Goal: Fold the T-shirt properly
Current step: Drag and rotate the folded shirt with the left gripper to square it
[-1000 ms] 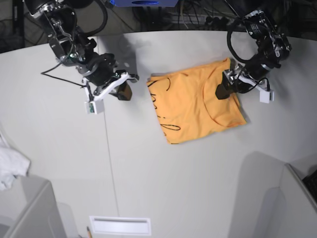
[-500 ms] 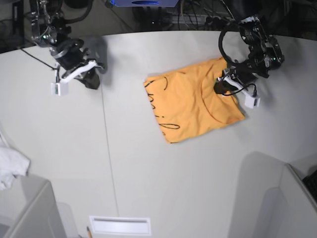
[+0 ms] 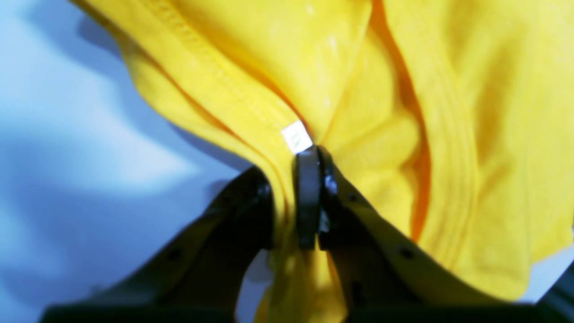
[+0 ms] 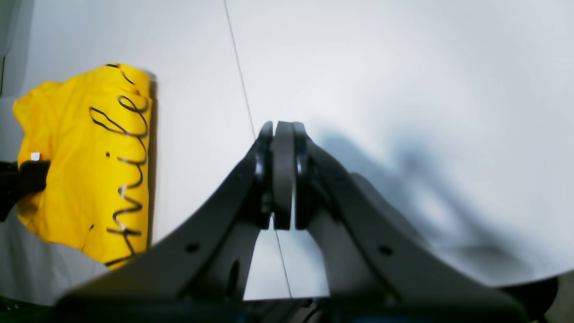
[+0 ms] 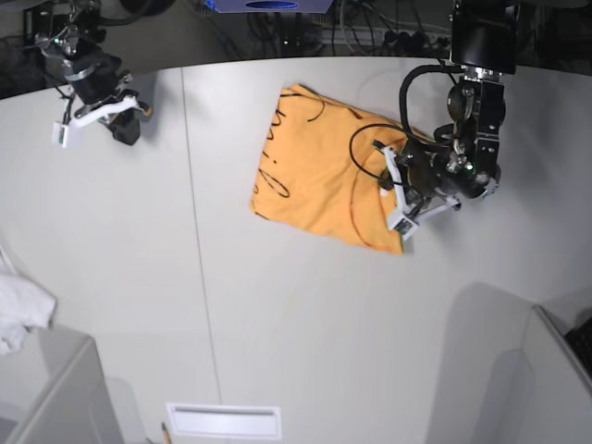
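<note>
The T-shirt (image 5: 310,171), orange-yellow with thin black script, lies folded and skewed on the white table (image 5: 277,305). My left gripper (image 5: 387,181) sits at its right edge, near the neckline. The left wrist view shows that gripper (image 3: 309,154) shut on a bunched fold of the T-shirt (image 3: 448,89), just below a small white size tag (image 3: 296,137). My right gripper (image 5: 127,127) hangs over the table's far left corner, far from the cloth. In its own view the right gripper (image 4: 281,130) is shut on nothing, with the T-shirt (image 4: 89,166) off to the left.
A small white cloth (image 5: 18,314) lies at the left edge. Grey partitions stand at the bottom left (image 5: 55,398) and bottom right (image 5: 499,370). A white slot (image 5: 224,421) is at the front edge. A thin seam (image 5: 199,231) runs across the table.
The left gripper has shut on the shirt's edge and turned and dragged the shirt leftward. The right arm has drawn back to the far left corner, still shut.
</note>
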Controlling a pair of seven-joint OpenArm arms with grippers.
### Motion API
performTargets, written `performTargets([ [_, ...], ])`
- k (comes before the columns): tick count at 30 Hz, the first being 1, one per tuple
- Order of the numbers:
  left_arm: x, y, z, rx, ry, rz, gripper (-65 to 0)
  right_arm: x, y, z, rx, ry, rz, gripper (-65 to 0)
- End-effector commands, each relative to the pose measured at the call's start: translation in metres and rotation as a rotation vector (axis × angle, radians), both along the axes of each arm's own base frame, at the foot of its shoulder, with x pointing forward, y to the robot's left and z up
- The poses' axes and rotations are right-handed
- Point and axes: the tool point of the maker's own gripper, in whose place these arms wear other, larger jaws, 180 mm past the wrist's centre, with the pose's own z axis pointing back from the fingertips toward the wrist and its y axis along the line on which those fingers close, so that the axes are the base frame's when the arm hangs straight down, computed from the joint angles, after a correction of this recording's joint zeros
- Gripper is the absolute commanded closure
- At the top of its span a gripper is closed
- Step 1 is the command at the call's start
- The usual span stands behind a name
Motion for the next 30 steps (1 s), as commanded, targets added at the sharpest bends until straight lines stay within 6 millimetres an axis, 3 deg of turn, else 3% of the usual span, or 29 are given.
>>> performTargets([
  [1, 0.003, -0.004, 0.001, 0.05, -0.003, -0.056, 0.0, -0.005, -0.008, 0.001, -0.006, -0.006, -0.033, 0.0],
  [8, 0.013, -0.051, 0.001, 0.25, -0.087, -0.366, 0.0, -0.037, -0.038, -0.006, 0.008, 0.019, -0.254, 0.0],
  [11, 0.017, -0.076, 0.003, 0.282, -0.168, -0.492, 0.0, -0.051, -0.038, -0.012, 0.021, 0.045, -0.3, 0.0],
  [17, 0.018, -0.101, 0.003, 0.372, -0.311, -0.738, 0.0, -0.075, -0.046, -0.017, 0.028, 0.078, -0.397, 0.0],
  [20, 0.014, -0.122, 0.007, 0.334, -0.36, -0.87, 0.0, -0.078, -0.046, -0.018, 0.032, 0.08, -0.41, 0.0],
  [24, 0.015, -0.127, 0.004, 0.31, -0.353, -1.019, 0.0, -0.078, -0.045, -0.018, 0.034, 0.083, -0.41, 0.0],
  [30, 0.033, -0.136, 0.013, 0.261, -0.407, -1.033, 0.0, -0.077, -0.043, -0.019, 0.039, 0.084, -0.407, 0.0],
])
